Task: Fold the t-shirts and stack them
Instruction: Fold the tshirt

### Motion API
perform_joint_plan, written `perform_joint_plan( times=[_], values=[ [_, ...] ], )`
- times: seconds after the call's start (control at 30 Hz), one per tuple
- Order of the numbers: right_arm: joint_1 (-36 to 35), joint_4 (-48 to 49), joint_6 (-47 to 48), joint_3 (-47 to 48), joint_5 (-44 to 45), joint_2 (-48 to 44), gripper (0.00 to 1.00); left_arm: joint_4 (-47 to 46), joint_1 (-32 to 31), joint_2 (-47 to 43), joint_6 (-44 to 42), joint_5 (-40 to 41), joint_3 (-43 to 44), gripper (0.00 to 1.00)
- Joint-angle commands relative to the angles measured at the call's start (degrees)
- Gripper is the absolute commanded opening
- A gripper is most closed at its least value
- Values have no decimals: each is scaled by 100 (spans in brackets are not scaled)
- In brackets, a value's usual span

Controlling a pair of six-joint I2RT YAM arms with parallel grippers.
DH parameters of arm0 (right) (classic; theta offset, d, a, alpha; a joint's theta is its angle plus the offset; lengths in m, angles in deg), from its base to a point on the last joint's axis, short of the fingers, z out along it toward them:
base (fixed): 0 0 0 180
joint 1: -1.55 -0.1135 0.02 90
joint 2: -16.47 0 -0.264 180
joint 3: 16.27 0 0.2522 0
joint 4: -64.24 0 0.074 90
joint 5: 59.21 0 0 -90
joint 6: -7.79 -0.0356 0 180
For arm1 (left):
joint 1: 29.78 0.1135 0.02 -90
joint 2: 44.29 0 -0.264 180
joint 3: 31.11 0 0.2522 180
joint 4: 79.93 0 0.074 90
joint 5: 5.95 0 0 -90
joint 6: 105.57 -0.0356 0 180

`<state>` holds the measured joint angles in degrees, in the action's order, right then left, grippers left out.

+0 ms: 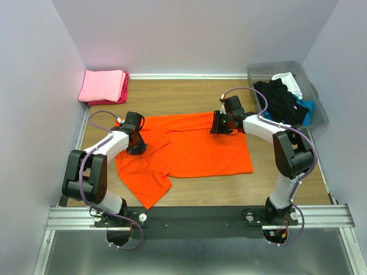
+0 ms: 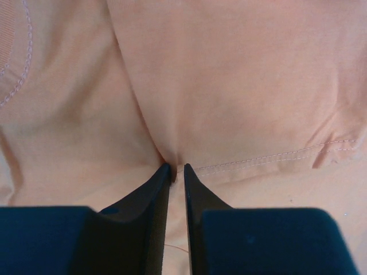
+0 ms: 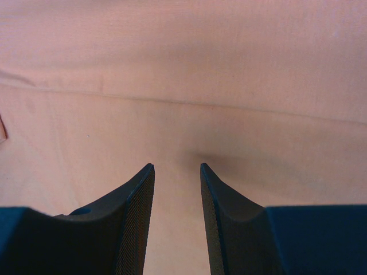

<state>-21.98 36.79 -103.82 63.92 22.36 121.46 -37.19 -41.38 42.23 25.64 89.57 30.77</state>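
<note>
Slippage is the main risk: the left claw (image 2: 176, 167) is nearly closed, nipping only a small pucker of the orange t-shirt (image 1: 195, 150) at its very tips, so a pull could let the cloth slide out. The right claw (image 3: 176, 166) stands half open with nothing clamped; closing there may catch too little cloth and skew the fold. The shirt lies spread beneath both claws and between them, a stitched seam (image 2: 269, 156) just beyond the left tips.
</note>
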Motion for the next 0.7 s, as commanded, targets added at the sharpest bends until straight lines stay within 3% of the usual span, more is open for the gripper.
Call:
perform_joint_plan(
  times=[0.0, 0.23, 0.67],
  values=[
    [-3, -72, -10, -113, 157, -137, 45, 188, -71, 14, 10, -16, 172, 20],
    [-3, -63, -19, -87, 139, -119, 45, 232, -71, 49, 10, -103, 110, 0],
    [-3, -63, -2, -69, 122, -119, 45, 618, -71, -188, 36, -438, 259, 0]
  ],
)
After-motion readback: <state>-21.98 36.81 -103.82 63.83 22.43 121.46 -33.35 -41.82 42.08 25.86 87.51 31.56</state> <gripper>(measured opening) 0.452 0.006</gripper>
